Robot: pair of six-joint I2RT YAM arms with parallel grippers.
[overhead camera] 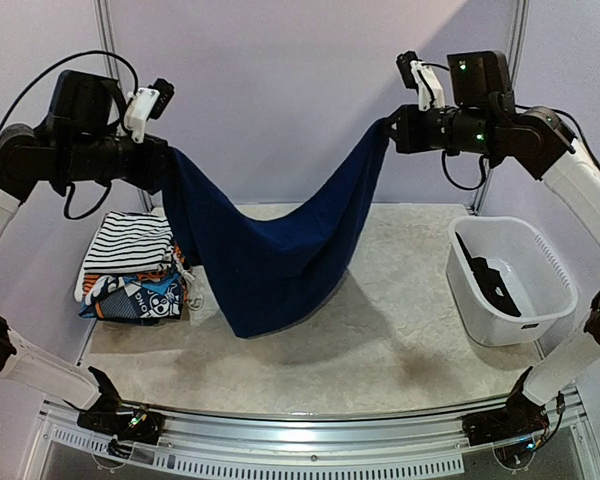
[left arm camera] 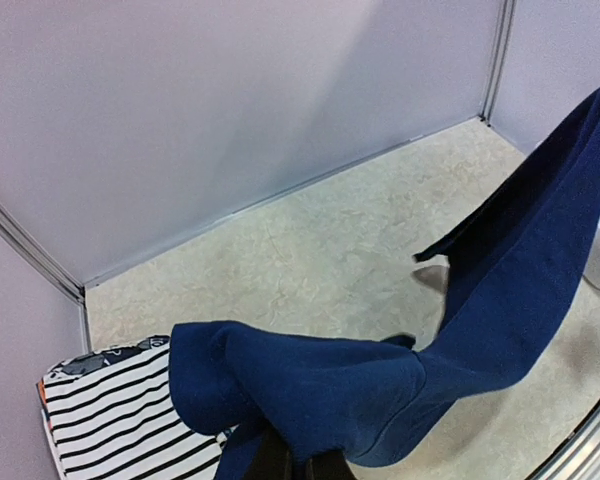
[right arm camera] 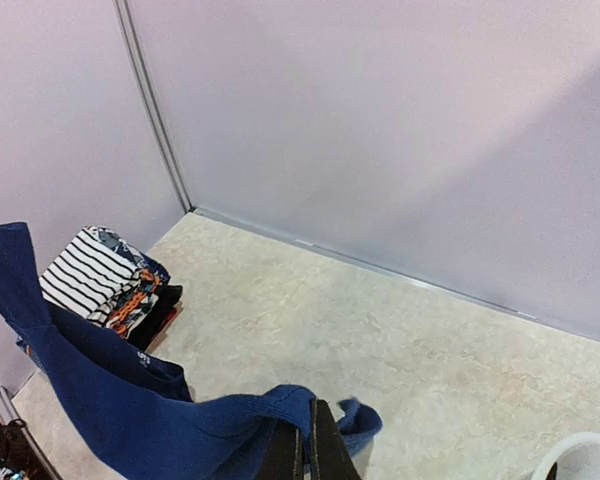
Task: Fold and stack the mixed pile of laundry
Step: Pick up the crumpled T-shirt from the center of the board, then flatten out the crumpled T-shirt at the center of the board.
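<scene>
From above, both arms are holding the navy garment (overhead camera: pixel 265 260) up between them. The left gripper (overhead camera: pixel 166 166) is pinching one upper corner and the right gripper (overhead camera: pixel 387 130) the other, each clamped on cloth. The middle is sagging in a deep swag, and its lowest fold looks to be hanging just over the table (overhead camera: pixel 400 340). At the left, the striped garment (overhead camera: pixel 128 245) is lying folded on the cartoon-print garment (overhead camera: pixel 140 298). A black garment (overhead camera: pixel 485 275) is waiting in the white tub (overhead camera: pixel 515 300). I'd say this is the spreading before the fold, so the arms should be drawing apart at level height to take out the sag.

From the left wrist, the cloth is bunching in a thick wad over the fingers (left arm camera: pixel 280 462), hiding most of them. That edge is likely to come down rumpled, so I'd be laying it well clear of the folded stack.

From the right wrist, the fingers (right arm camera: pixel 288 455) are nipping only a thin hem, with a little tab poking past. That hold looks slim to me, so any stretching should be gentle or the corner may slip.
</scene>
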